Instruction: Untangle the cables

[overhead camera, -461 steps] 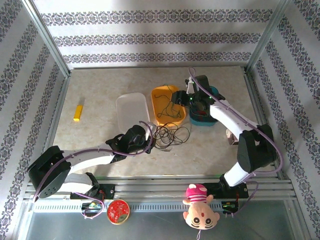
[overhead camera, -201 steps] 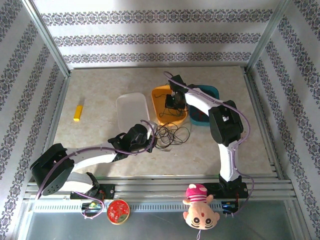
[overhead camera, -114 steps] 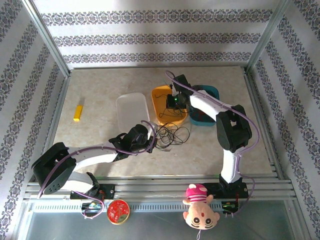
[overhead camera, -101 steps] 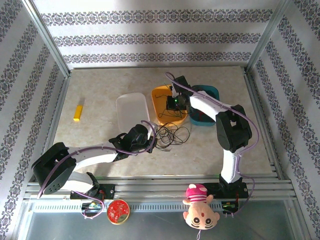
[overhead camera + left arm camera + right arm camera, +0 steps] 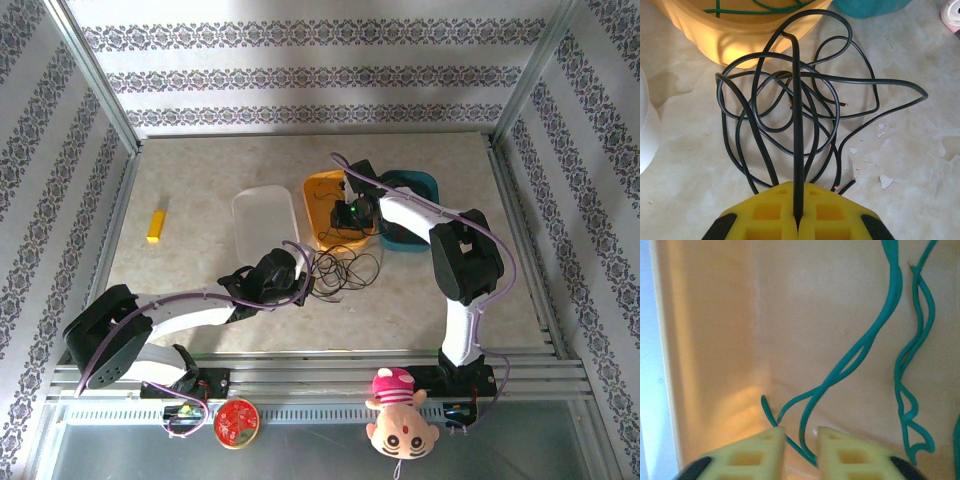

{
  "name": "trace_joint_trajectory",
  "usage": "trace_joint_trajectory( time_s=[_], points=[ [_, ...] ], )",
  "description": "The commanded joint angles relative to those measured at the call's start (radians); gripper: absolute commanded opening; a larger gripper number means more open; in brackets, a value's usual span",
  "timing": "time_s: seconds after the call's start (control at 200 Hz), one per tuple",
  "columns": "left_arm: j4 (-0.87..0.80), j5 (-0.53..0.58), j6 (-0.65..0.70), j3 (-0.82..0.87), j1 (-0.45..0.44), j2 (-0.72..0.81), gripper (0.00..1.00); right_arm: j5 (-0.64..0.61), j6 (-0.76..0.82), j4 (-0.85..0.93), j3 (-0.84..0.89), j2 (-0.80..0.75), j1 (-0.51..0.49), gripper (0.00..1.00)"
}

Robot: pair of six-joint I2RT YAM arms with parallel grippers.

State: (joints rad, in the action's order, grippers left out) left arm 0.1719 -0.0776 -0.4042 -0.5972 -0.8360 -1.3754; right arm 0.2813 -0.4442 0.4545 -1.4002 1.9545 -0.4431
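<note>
Clearly the sorting is only part done. The left end effector (image 5: 798,200) is clamped shut on one black strand (image 5: 798,125). That strand rises from between its pads and runs straight away from the wrist toward the yellow bin (image 5: 740,45), so its long axis points at the bin. At its far end it bends over in a hook.

Around it, the black cables (image 5: 755,115) lie on the bare tabletop (image 5: 920,165) as a loose knot of overlapping loops. The knot sits near the middle of the tabletop, just at the near rim of the yellow bin. By my reading, this knot is what is left: the loops cross in many places and no black strand lies apart from the others.

The right end effector (image 5: 800,437) is low inside the yellow bin, its jaws parted wider than the wire. A green strand passes through the gap and does not look pinched. The green cables (image 5: 867,340) lie on the bin floor, long and wavy, running roughly from the fingers toward the bin's far side, with two of them loosely twisted together. So green appears already separated from black and set in the bin. A teal bin (image 5: 425,185) stands just beside the yellow one, toward the right edge of the tabletop.
</note>
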Motion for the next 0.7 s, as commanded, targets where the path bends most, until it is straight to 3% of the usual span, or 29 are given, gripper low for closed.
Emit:
trace_joint_trajectory(
  time_s=[0.0,0.2,0.39,0.695],
  points=[
    [0.012,0.007,0.017,-0.018,0.005,0.008,0.0,-0.015,-0.013,-0.054,0.017,-0.039,-0.009,0.36],
    [-0.006,0.017,0.028,-0.021,0.005,0.037,0.0,-0.111,-0.061,-0.192,0.17,-0.218,-0.009,0.43],
    [-0.034,-0.055,0.06,-0.038,0.003,0.086,0.0,-0.186,-0.074,-0.262,0.361,-0.443,-0.012,0.45],
    [-0.181,-0.139,0.127,-0.233,0.0,0.287,0.0,-0.207,-0.055,-0.252,0.575,-0.676,-0.009,0.46]
  ],
)
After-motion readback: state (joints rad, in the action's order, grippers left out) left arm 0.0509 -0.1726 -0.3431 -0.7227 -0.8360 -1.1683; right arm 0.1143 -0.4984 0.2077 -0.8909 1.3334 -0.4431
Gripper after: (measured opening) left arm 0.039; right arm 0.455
